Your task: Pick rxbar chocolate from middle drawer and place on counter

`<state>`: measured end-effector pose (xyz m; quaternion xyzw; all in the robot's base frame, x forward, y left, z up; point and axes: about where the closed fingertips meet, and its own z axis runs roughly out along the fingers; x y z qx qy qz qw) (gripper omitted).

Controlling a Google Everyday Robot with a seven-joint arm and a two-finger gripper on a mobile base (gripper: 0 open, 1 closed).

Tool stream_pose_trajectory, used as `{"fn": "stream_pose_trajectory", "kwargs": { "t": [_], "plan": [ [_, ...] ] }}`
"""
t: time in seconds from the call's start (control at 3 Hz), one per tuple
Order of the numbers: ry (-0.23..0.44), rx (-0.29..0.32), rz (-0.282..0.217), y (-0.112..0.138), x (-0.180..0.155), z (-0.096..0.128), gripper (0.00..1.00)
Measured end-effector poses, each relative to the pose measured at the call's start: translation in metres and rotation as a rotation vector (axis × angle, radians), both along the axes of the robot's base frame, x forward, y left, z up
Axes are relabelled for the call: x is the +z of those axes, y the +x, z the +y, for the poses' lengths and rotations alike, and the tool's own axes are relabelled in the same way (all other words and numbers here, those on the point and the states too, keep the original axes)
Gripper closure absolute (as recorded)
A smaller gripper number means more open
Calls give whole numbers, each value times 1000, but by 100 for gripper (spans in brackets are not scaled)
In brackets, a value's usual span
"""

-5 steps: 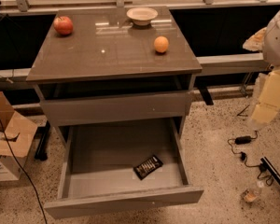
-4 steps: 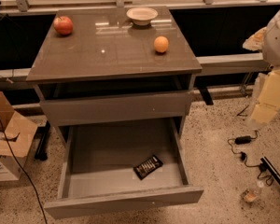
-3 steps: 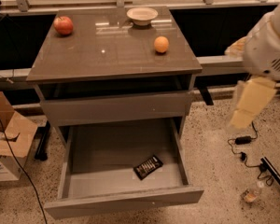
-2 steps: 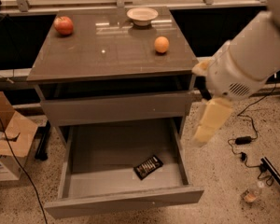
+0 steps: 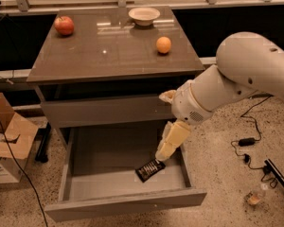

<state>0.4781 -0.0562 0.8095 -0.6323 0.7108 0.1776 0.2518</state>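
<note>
The rxbar chocolate [image 5: 149, 169] is a flat black bar with white stripes. It lies on the pale floor of the open middle drawer [image 5: 104, 167], towards its right front. My gripper [image 5: 161, 156] hangs on the white arm, reaching in from the right. It points down into the drawer, its tip just above the bar's right end. I cannot see any contact with the bar. The counter [image 5: 109, 51] is the glossy grey-brown top above the drawers.
On the counter stand a red apple [image 5: 64, 25], a white bowl [image 5: 144, 15] and an orange fruit [image 5: 164, 45]. The upper drawer [image 5: 106, 110] is closed. A cardboard box [image 5: 7, 145] stands on the left floor; cables [image 5: 246, 141] and a small bottle [image 5: 254, 197] lie on the right.
My arm has swung in from the far right and down. The gripper now sits inside the open drawer just above the bar. The bar and the counter items have not moved.
</note>
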Motion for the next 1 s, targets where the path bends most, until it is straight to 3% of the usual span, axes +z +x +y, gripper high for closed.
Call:
{"fn": "stream_pose_trajectory", "kwargs": {
  "t": [0.33,0.67,1.0],
  "plan": [
    [0,0,-1,0,0,0,0],
    [52,-9,34,4,-33,15,0],
    [123,-29,92,14,-98,40,0]
  ]
}}
